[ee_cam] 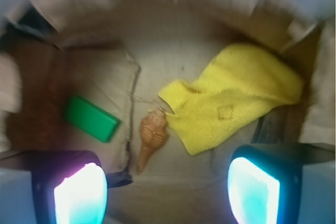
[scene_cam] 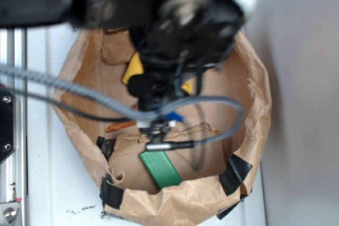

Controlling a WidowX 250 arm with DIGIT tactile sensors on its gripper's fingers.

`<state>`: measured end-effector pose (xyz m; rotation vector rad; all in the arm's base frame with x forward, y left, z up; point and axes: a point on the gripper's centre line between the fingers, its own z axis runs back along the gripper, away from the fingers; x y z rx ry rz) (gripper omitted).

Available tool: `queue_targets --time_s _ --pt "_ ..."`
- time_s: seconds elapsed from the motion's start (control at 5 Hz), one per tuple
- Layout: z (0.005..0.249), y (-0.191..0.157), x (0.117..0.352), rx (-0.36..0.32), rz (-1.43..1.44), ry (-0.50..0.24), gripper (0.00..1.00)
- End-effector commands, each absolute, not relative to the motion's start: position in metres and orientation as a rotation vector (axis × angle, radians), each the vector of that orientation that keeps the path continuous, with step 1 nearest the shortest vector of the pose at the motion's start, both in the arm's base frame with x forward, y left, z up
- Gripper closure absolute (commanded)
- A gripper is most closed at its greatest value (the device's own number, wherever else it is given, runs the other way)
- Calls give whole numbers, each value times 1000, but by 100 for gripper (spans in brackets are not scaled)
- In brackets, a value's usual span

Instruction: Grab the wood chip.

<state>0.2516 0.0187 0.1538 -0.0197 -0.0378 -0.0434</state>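
The claw (ee_cam: 167, 182) hung over a crumpled brown paper bag (scene_cam: 254, 78) whose rolled-down walls made a shallow basin on the white table (scene_cam: 47, 183). In the wrist view its two fingers (ee_cam: 79, 190) stood wide apart at the bottom corners of the frame, with nothing held between them. The glossy orange-brown seashell (ee_cam: 152, 134) lay on the bag's floor in the open gap between the fingers, a little farther into the bag than their tips, its pointed end turned toward the claw.

Just beside the seashell on one side lay the green block (ee_cam: 92, 118), flat on a folded flap of paper and apart from the shell; on the other side the yellow cloth (ee_cam: 236, 98) spread out in a rumpled sheet, its nearest corner touching or almost touching the shell's broad end.

The wood chip could not be picked out with any certainty. A dark, blurred strip (ee_cam: 266, 125) showed at the edge of the cloth far from the seashell, partly covered by the fabric; whether that was the chip or only shadow, I could not tell.

In the exterior view the arm and its grey cable (scene_cam: 63, 91) hid most of the bag's floor; the seashell, the block and a patch of the cloth showed around them.
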Motion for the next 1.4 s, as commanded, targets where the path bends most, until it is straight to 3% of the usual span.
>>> queue_targets --time_s 0.0,0.2,0.4,0.8,1.2 --pt "116 41 272 28 1 -113 0" --pt "96 48 279 74 13 -74 0" --pt "92 65 276 91 25 -58 0" --pt "110 84 254 70 -8 -68 0" --pt "80 100 263 147 30 -74 0"
